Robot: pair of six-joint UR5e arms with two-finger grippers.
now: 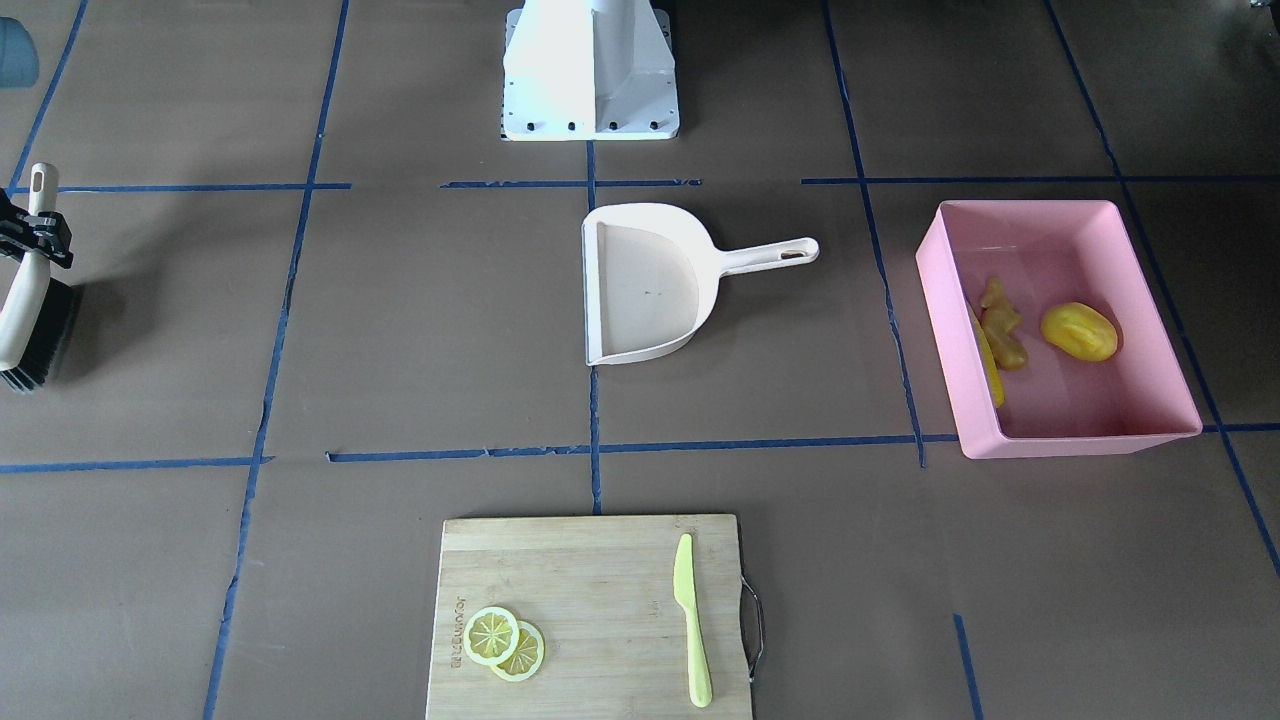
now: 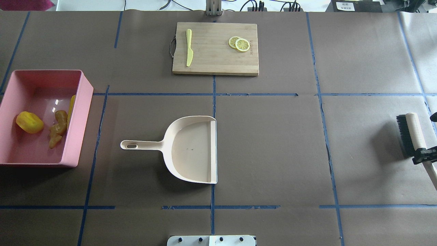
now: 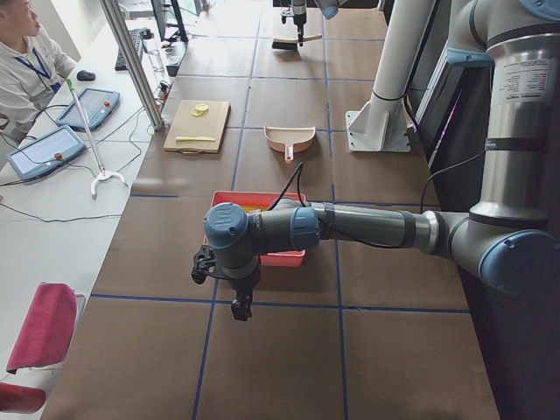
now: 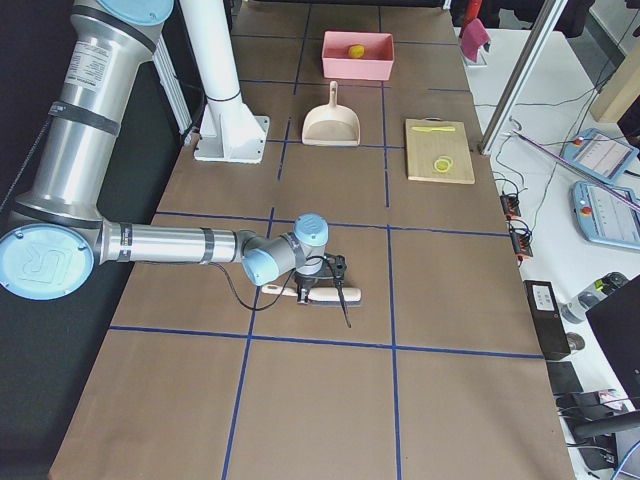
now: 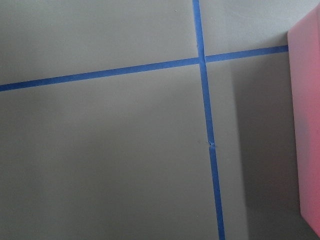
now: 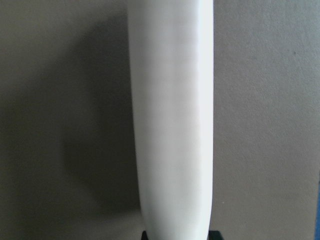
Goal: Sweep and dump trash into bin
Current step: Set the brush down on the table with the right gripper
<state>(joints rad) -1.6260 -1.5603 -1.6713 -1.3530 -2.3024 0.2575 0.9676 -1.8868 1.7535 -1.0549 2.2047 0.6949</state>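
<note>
The pink bin (image 1: 1080, 443) stands on the table and also shows in the overhead view (image 2: 76, 130). Inside it lie the corn cob (image 1: 990, 365) against a wall, the ginger root (image 1: 1002, 325) and the yellow oval lump (image 1: 1078, 331). The cream dustpan (image 1: 645, 285) lies empty at mid-table. My right gripper (image 2: 425, 155) is shut on the handle of a cream brush (image 2: 417, 131) with black bristles, low at the table's far right end. My left gripper (image 3: 241, 306) hangs just outside the bin, shown only from the side, so I cannot tell its state.
A wooden cutting board (image 1: 590, 610) at the far edge holds two lemon slices (image 1: 505, 640) and a lime-green knife (image 1: 693, 620). The robot's white base (image 1: 590, 70) stands at the near edge. An operator sits beyond the table.
</note>
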